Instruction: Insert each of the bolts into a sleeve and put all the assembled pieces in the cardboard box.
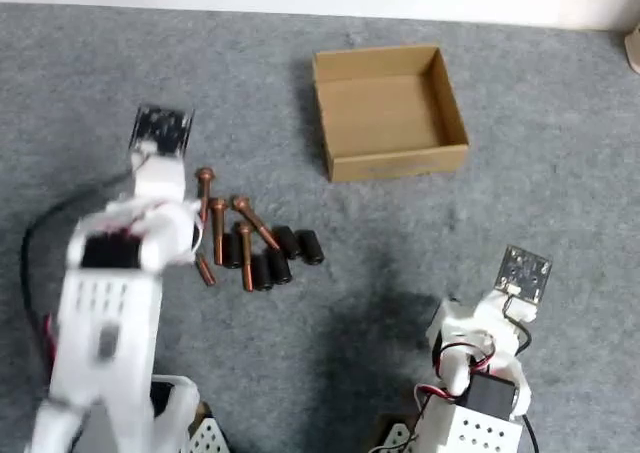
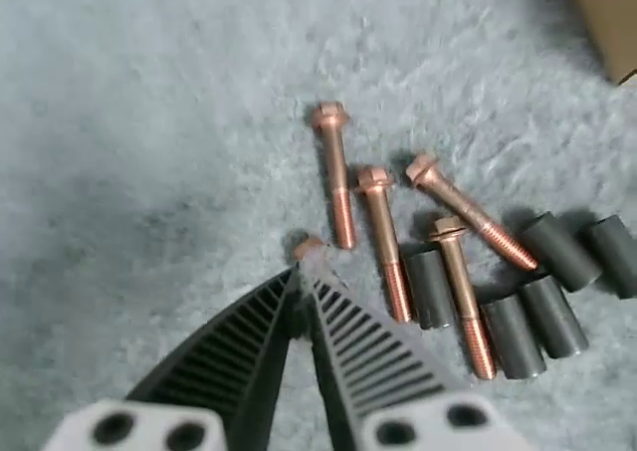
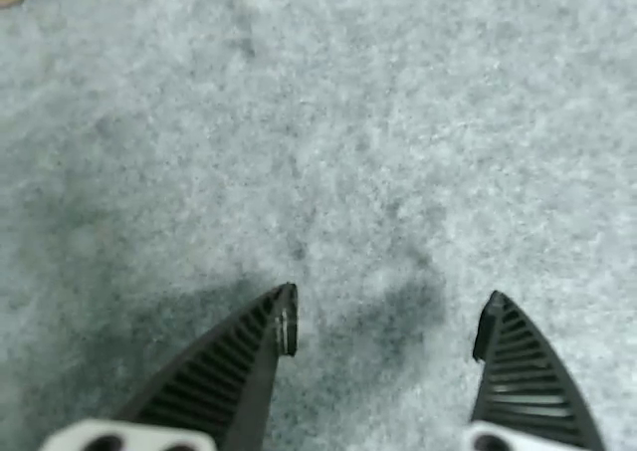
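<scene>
Counting five bolts (image 2: 386, 242), five sleeves (image 2: 513, 337), one cardboard box (image 1: 398, 161) | left gripper (image 2: 304, 272) shut on nothing | right gripper (image 3: 386, 322) apart

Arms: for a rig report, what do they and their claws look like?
The left arm and right arm are white, blocky plastic, each with a circuit board at the wrist. A black cable loops beside the left; red and black wires cross the right. The left claw and right claw have black, ribbed, wedge-shaped fingers on white bases.

I see copper-coloured metal bolts (image 1: 218, 235) just left of black cylindrical sleeves (image 1: 310, 246); the open square cardboard box (image 1: 400, 161) sits beyond them, rightward.
</scene>
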`<state>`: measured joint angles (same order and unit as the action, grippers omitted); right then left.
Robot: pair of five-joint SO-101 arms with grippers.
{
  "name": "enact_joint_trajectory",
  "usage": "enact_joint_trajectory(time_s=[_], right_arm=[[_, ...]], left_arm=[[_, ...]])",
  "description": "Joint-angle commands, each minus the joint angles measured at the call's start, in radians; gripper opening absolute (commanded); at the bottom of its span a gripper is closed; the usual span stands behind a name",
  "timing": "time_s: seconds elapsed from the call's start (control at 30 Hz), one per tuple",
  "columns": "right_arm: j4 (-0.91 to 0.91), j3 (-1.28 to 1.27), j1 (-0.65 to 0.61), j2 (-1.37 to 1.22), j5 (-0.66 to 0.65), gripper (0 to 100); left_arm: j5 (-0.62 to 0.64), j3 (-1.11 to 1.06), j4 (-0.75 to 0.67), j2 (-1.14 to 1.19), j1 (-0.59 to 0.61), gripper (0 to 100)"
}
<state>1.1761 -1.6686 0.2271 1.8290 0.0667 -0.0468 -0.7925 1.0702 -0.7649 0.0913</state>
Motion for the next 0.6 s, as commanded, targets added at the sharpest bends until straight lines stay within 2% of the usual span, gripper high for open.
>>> enact_joint_trajectory(time_s=[0.0,0.17,0.37,0.57], right_arm=[[-0.027,-0.117,0.016,0.005,0.009,27.1],[-0.088,-0.119,0.016,0.005,0.005,27.1],[-0.136,-0.119,0.021,0.005,0.003,27.1],[-0.133,-0.110,-0.025,0.005,-0.002,27.1]], left_arm=[[0.029,0.140,-0.015,0.228,-0.013,1],[0.031,0.120,-0.052,0.254,-0.022,1],[0.032,-0.005,-0.216,0.254,-0.022,1],[0.032,-0.031,-0.233,0.254,-0.018,1]])
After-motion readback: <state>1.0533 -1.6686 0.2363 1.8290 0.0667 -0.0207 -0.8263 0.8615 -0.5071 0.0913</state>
